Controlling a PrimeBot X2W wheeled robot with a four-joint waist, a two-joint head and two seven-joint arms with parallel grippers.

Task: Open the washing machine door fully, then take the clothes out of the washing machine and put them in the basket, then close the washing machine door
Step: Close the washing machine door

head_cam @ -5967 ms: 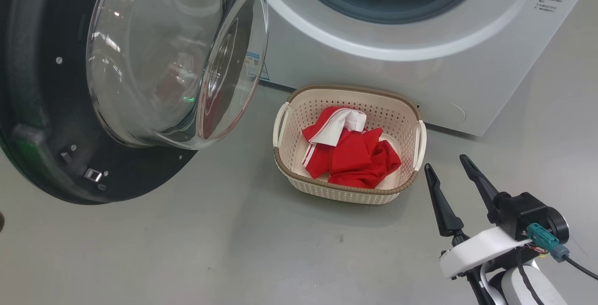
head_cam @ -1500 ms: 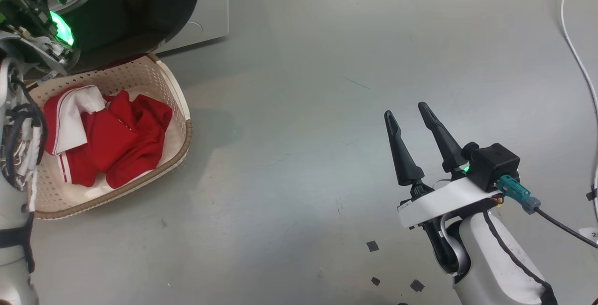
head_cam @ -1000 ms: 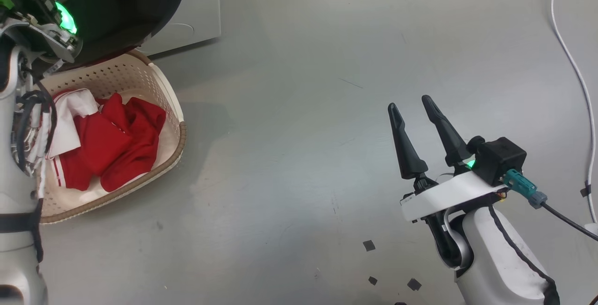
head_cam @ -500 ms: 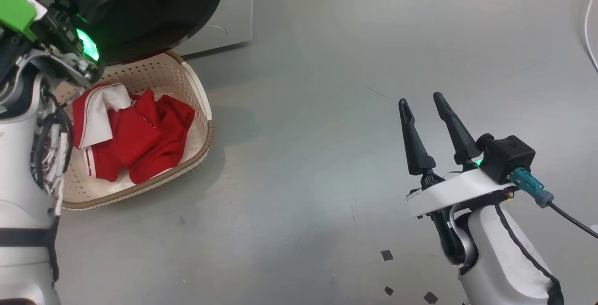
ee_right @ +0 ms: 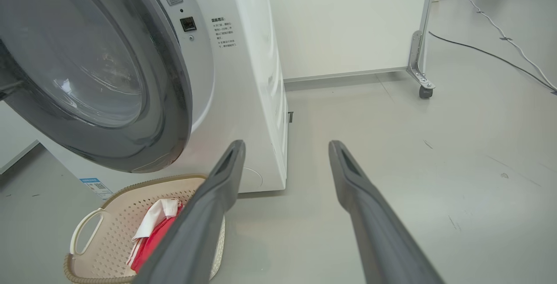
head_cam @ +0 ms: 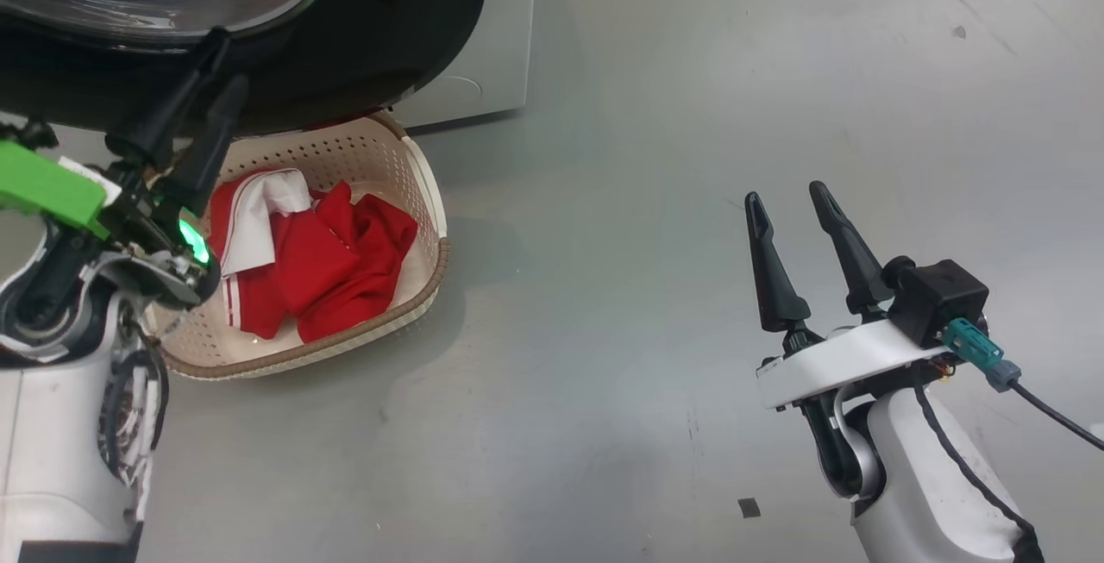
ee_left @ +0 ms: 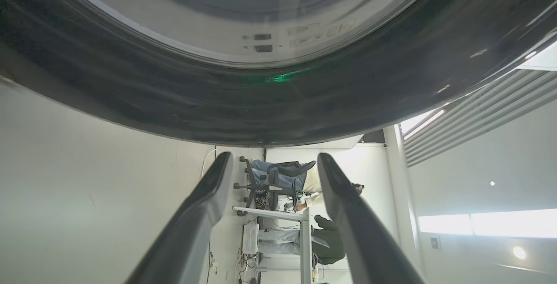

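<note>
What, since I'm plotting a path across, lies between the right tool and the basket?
Nothing but bare grey floor: in the head view the stretch from the right tool to the basket holds no object.

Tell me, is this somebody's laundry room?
Likely a lab or office, not a home: the washer stands on a grey floor beside a wheeled partition, a cable trails across the floor, and an office chair sits at a desk.

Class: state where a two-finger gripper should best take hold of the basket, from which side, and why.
Probably the white loop handle of the basket, from above: it stands proud of the rim, thin enough to pinch, clear of the clothes.
</note>
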